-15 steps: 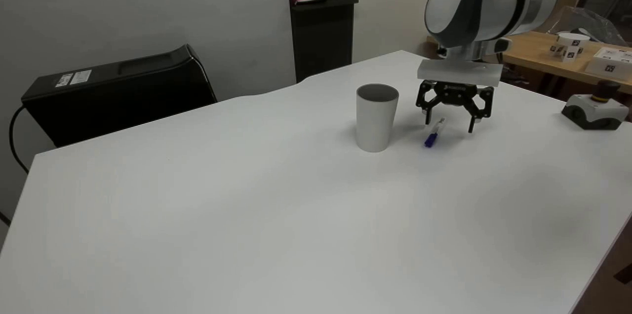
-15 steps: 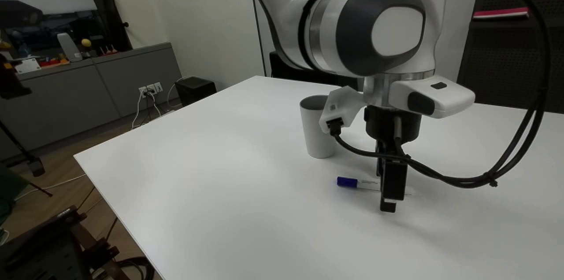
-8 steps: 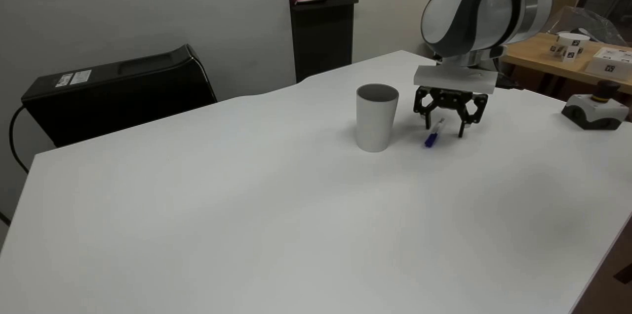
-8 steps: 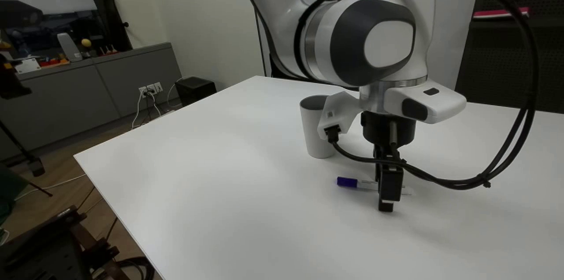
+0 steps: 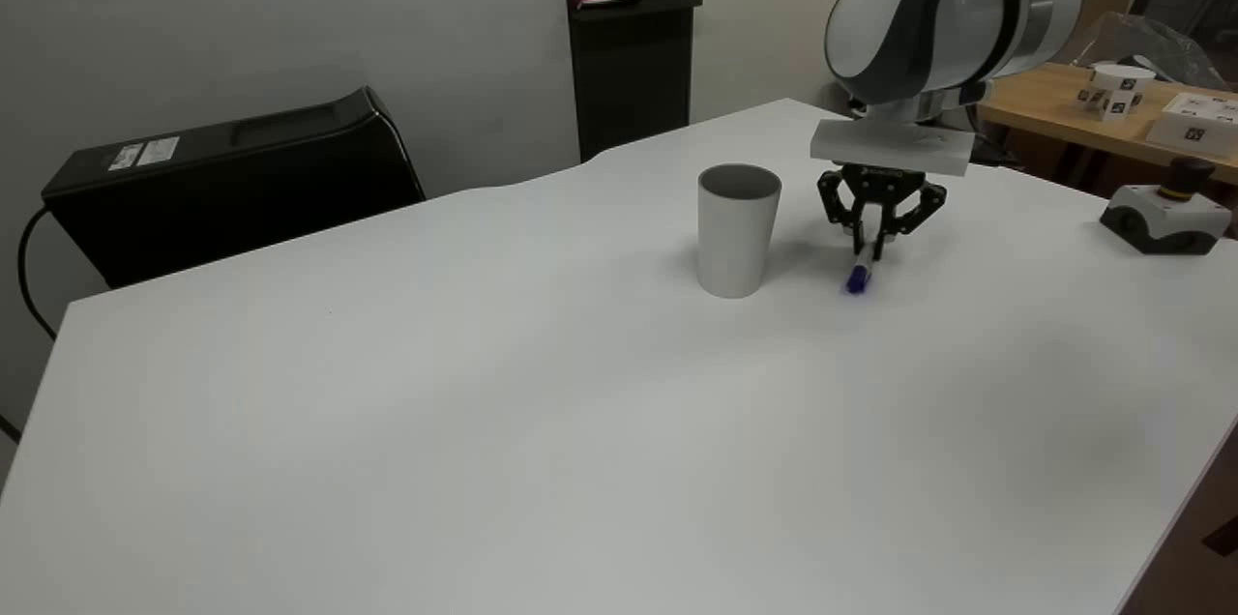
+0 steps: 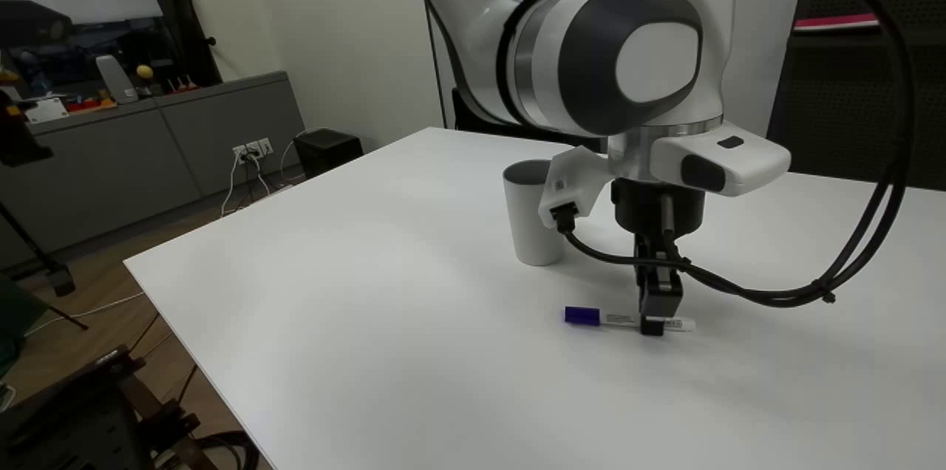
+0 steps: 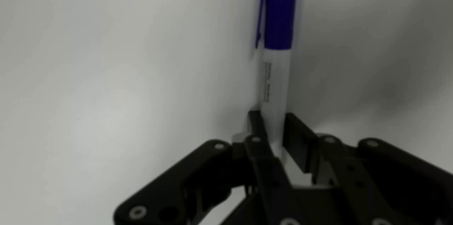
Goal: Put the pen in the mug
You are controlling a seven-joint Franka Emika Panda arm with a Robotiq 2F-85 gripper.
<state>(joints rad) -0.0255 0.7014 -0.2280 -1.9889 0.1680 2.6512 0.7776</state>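
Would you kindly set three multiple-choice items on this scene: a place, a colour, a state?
1. Where does the mug stand?
A) floor
B) white table
C) shelf
2. What colour is the cap of the pen?
A) blue
B) red
C) green
3. The gripper is:
A) wide open
B) shut on the mug
C) shut on the pen

1 B: its base rests there in both exterior views.
2 A: dark blue in the wrist view.
3 C: the same view shows its pads against the pen's sides.

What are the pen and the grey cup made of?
The pen looks like smooth plastic: its blue cap has a thin clip. The cup looks matte grey without shiny glints, so maybe plastic or ceramic; I can't tell which.
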